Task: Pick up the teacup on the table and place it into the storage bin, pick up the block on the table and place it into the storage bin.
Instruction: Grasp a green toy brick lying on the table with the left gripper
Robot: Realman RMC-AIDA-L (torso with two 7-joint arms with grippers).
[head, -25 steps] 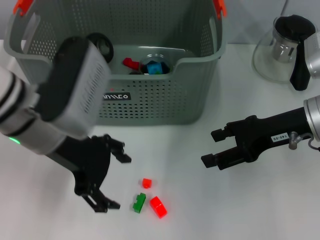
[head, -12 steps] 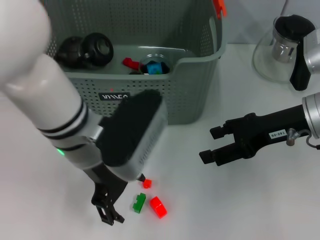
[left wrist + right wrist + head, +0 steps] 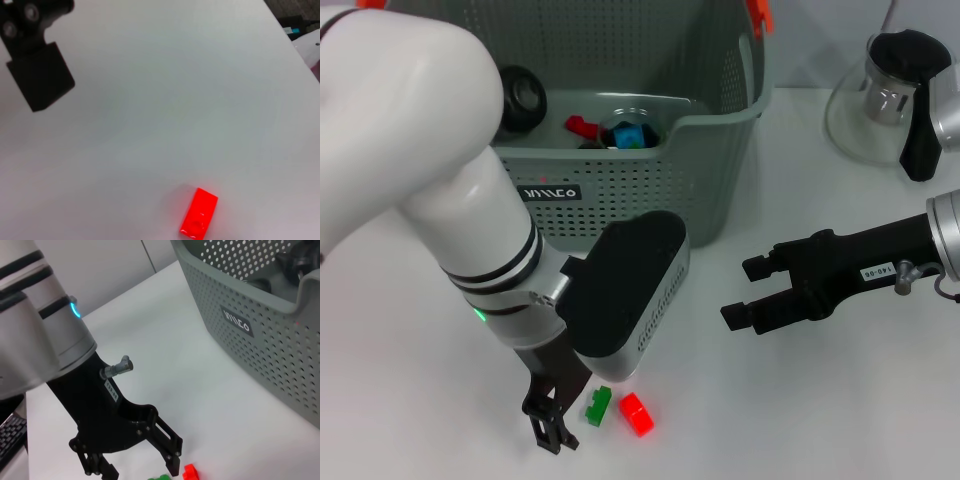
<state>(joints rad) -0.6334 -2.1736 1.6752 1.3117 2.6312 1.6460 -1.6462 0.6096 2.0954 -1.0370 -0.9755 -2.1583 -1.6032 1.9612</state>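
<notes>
The left arm reaches forward and down over the near part of the white worktop (image 3: 790,420), its white forearm and black wrist housing covering much of the head view. The left gripper (image 3: 131,457) points steeply down just left of the blocks, its jaws spread with nothing between them, as the right wrist view shows. One black finger (image 3: 548,425) stands at the worktop right beside the green block (image 3: 599,405).

Just right of the green block lies a larger red block (image 3: 636,413), close to it; in the left wrist view this red block (image 3: 199,212) lies alone on bare worktop. In the right wrist view a small red block (image 3: 190,472) lies near one finger of the left gripper, beside the green one.

Behind the arm stands the storage bin (image 3: 650,190), a grey perforated basket with orange handle clips and a black label. Inside it lie 2 dark round cup-like things (image 3: 524,95), a glass vessel and small red, blue and black pieces.

To the right, the right gripper (image 3: 752,292) hangs slanting down above the worktop, well apart from the blocks, pointing left, jaws spread and empty. Farther back on the right stands a glass teapot (image 3: 885,95) with a black handle.
</notes>
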